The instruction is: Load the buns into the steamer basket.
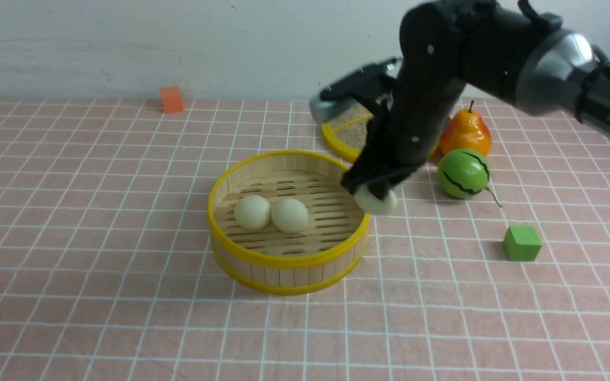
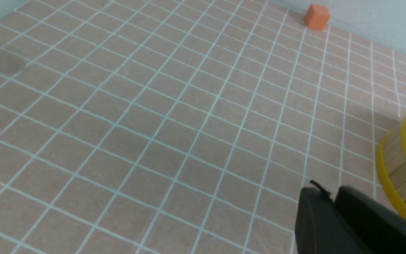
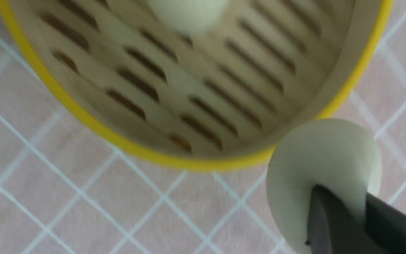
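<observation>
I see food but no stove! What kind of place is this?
Probably a robot practice table, not a kitchen: pink checked tablecloth, plain white wall, small green cube and a black robot arm by the round bamboo steamer basket.

Centre: steamer basket point(image 1: 289, 259), walled all round. Two touching buns point(image 1: 252, 212) occupy its left-centre floor, and the right of the floor is open. The right tool point(image 1: 373, 191), gripping a third bun point(image 1: 378, 204), crowds the right rim. Lid point(image 1: 344, 135), pear point(image 1: 466, 132), green melon point(image 1: 463, 173) and green cube point(image 1: 521, 243) clutter the right. The left of the tabletop point(image 1: 98, 238) lies open up to the orange cube point(image 1: 171, 99), upper left.
</observation>
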Tool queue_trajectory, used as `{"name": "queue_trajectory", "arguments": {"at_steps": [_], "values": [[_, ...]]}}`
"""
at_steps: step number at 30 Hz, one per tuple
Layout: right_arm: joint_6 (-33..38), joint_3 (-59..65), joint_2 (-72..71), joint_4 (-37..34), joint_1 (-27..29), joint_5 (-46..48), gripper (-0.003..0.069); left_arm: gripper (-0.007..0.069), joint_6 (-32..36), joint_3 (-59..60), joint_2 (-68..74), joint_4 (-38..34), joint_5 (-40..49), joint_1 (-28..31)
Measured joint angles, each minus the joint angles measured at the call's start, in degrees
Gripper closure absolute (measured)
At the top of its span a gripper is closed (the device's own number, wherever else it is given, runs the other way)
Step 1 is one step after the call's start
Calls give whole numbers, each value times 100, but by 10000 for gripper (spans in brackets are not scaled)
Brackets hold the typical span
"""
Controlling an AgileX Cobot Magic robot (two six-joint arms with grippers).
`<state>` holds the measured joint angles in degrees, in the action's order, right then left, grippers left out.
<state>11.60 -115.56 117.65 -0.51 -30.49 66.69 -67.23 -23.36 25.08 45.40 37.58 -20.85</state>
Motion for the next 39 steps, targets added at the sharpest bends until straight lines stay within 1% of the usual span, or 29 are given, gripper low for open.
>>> {"name": "queue_trajectory", "arguments": {"at_steps": [2,3,4,6,9,10,11,13,15,16,17,19,20,21,22,24,26,28,29,30,32,33,34,35,36,37,38,39], "values": [[386,-375,151,-19,-176,-209,642,554,0,0,0,8,-40,0],[463,-428,172,-27,-199,-229,642,554,0,0,0,8,-46,0],[754,-573,399,-62,-272,-358,642,554,5,0,0,8,-60,0],[997,-639,722,-53,-290,-421,642,554,5,0,0,8,-66,0],[1108,-646,1050,51,-279,-435,636,554,5,0,0,8,-71,0],[1116,-646,1240,160,-272,-420,617,554,5,0,0,8,-73,0],[1116,-646,1386,208,-265,-409,580,554,5,0,0,3,-73,0],[1116,-646,1455,214,-265,-403,542,553,5,0,0,3,-65,0],[1116,-646,1507,225,-265,-403,406,551,5,0,0,3,-16,0],[1116,-646,1507,225,-271,-398,384,551,5,0,0,3,-10,0],[1116,-652,1483,238,-271,-393,293,551,5,0,0,3,11,0],[1116,-669,1442,238,-271,-332,211,551,5,0,0,3,24,0],[1116,-679,1443,238,-271,-332,202,551,5,0,0,3,24,0],[1116,-763,1388,232,-271,-242,127,551,5,0,0,-3,30,0],[1116,-840,1344,214,-271,-203,97,551,5,0,0,-3,30,0],[1116,-1046,1246,112,-271,-158,64,551,5,0,0,-3,30,0],[1110,-1235,1162,-33,-271,-176,69,551,5,0,0,-3,24,0],[1062,-1310,1133,-104,-271,-242,88,551,5,0,0,-3,10,0],[947,-1360,1117,-198,-271,-395,139,550,5,0,0,-3,-24,0],[907,-1367,1117,-212,-271,-453,162,549,5,0,0,-3,-33,0],[752,-1378,1198,-218,-271,-590,258,550,5,0,0,-3,-62,0],[725,-1378,1216,-218,-271,-605,277,550,5,0,0,3,-69,0],[658,-1378,1280,-218,-271,-581,350,550,5,0,0,10,-88,0],[610,-1378,1287,-218,-271,-532,405,550,5,0,0,10,-100,0],[589,-1378,1287,-218,-271,-518,426,550,5,0,0,10,-105,0],[553,-1378,1287,-218,-271,-450,470,550,5,0,0,10,-134,0],[527,-1378,1209,-218,-260,-305,544,550,5,0,0,41,-195,0],[521,-1373,1135,-218,-255,-216,584,550,5,0,0,57,-225,0]]}}
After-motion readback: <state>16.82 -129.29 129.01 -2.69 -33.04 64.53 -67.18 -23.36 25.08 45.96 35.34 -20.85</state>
